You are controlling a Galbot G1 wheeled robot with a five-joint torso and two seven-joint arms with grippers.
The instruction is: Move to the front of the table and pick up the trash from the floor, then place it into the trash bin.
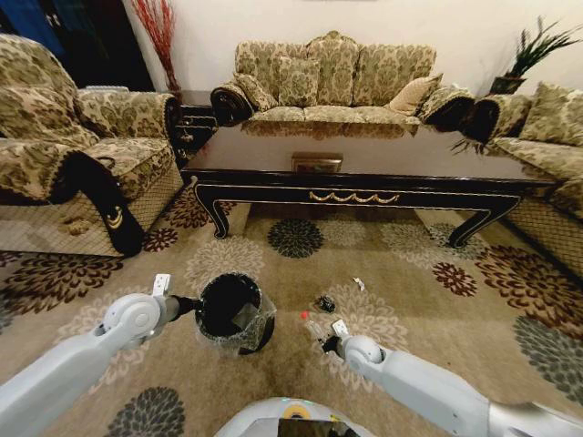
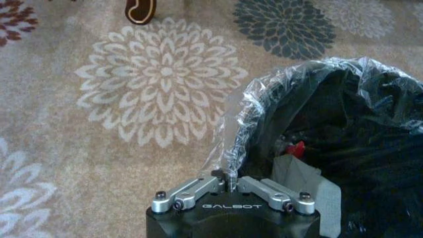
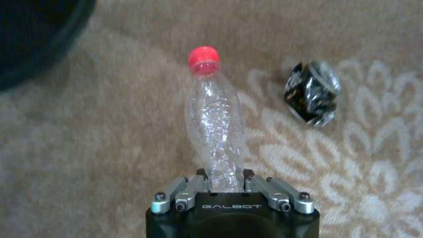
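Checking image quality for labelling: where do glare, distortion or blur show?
Head view: wide-angle bending, and the table top mirrors the sofa. Left wrist view: bin liner glints. Right wrist view: bottle sharp, carpet soft.

**Sitting room: furnishings and surroundings**

Wall (image 1: 474, 27): plain, pale, behind the seating. Sofa (image 1: 332, 77): three-seat, gold floral fabric, dark rolled arms, loose cushions, set against the wall. Armchair (image 1: 64, 155): same fabric, on the left, dark curved arm front. Second sofa (image 1: 547, 146): same fabric, on the right, partly out of frame. Side table (image 1: 193, 118): small, dark, in the corner between armchair and sofa. Red dried stems (image 1: 159, 27): upright behind that corner. Green plant (image 1: 537, 45): far right corner.
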